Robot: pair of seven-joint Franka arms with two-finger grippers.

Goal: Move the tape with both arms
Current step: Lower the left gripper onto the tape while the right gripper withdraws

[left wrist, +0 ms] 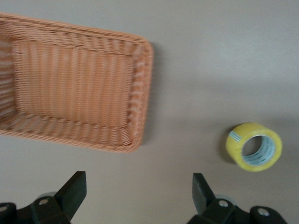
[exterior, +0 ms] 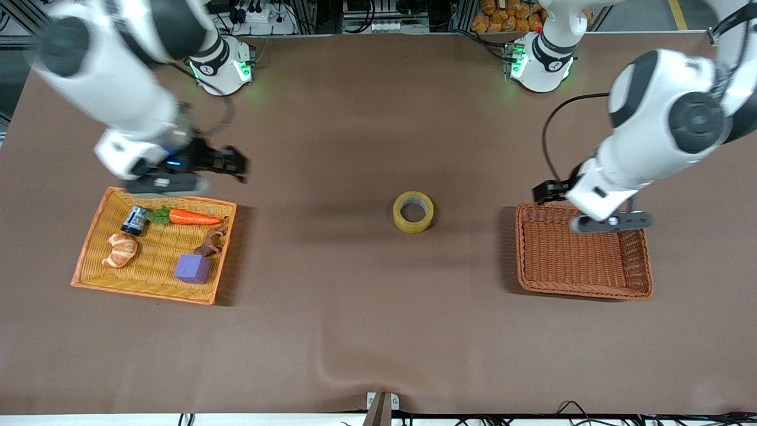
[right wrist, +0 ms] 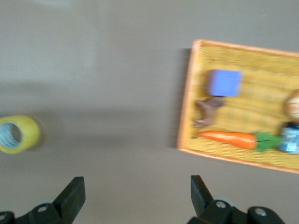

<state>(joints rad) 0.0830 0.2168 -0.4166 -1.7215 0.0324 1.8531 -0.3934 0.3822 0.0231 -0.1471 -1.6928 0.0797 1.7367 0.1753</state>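
A ring-shaped roll of translucent yellowish tape (exterior: 413, 211) with a pale inner core lies flat on the brown, matte surface (exterior: 366, 319), roughly midway between two baskets and touching neither.

Toward the right arm's end sits a shallow, straw-yellow woven tray with an orange rim (exterior: 90, 241). In it lie a smooth orange carrot with green leaves (exterior: 188, 216), a small dark blue can (exterior: 135, 219), a flaky golden croissant (exterior: 120, 249), a twisted brown piece (exterior: 212, 241) and a matte purple cube (exterior: 193, 268).

Toward the left arm's end is a reddish-brown wicker basket (exterior: 524, 260), rectangular, tightly ribbed, with nothing inside.

The right arm's black two-finger tool (exterior: 232, 164) hangs over the bare surface by the yellow tray's rim on the side away from the front camera, well apart from the tape. In the right wrist view its fingers (right wrist: 71, 195) stand wide apart with nothing between them, the tape off near that picture's edge.

The left arm's tool (exterior: 612, 221) is over the wicker basket's edge on the side away from the front camera, also well apart from the tape. The left wrist view shows its fingers (left wrist: 74, 186) spread wide and gripping nothing, with the roll lying on the surface beside the basket.
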